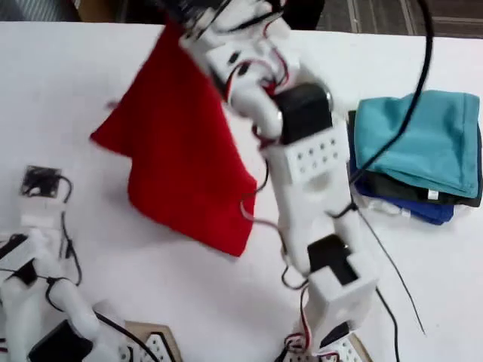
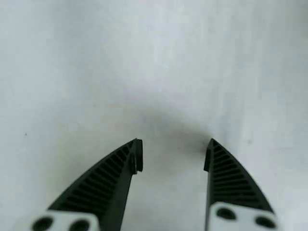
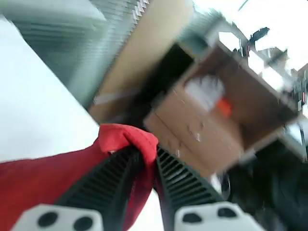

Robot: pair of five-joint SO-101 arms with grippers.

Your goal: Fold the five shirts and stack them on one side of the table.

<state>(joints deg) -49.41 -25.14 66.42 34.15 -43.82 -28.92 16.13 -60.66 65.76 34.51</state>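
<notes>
Pinching shut with the right pincer (image 3: pixel 149 155), fingers (image 3: pixel 115 178) closing almost together with only a bunched red corner wedged between them. Gripping the red shirt (image 1: pixel 181 151) by that corner, up near the far edge of the surface (image 1: pixel 68 83). Draping the rest of the cloth down and toward the near side in a rough wedge, with its lower corner ending just beside the right arm (image 1: pixel 309 166). Not showing clearly whether that lower part is lying on the surface or hanging just over it.

Hovering with the left pincer (image 2: pixel 173 149) over bare white surface, tips pointing down and casting a soft shadow beneath. Standing wide apart at the fingers, gripping nothing and touching nothing.

Sitting well apart from the red shirt, on the right arm's outer side: a stack (image 1: pixel 411 162) of folded shirts. Showing a teal shirt (image 1: pixel 423 128) on top, a dark shirt (image 1: pixel 385 188) under it and a blue shirt (image 1: pixel 426 213) at the bottom, the lower two peeking out along the near edge. Crossing over the teal shirt, a black cable (image 1: pixel 411 105) running down to the right arm.
</notes>
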